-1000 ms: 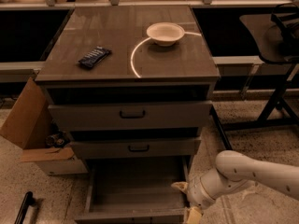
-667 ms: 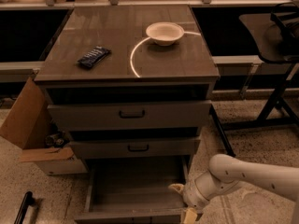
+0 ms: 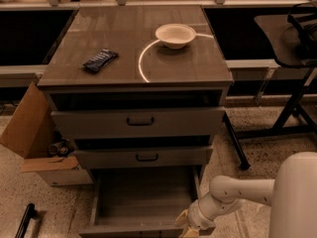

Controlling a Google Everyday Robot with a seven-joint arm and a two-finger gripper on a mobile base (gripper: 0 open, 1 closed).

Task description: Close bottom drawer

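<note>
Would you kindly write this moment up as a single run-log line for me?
bottom drawer: open, pulled out | gripper: low, at the drawer's front right corner | contact: cannot tell | close: not yet done

Office-like workspace, desk (image 3: 280, 41), cardboard box (image 3: 28, 129), end effector (image 3: 189, 228) at bottom drawer (image 3: 143, 202)

gripper (image 3: 191, 230): near right corner of bottom drawer front, clipped by bottom edge
bottom drawer (image 3: 143, 202): front panel mostly cropped by bottom edge
dark bar (image 3: 25, 221): near left floor, cut at bottom edge, identity unclear
cardboard box (image 3: 27, 130): left, contents too dim to identify
</note>
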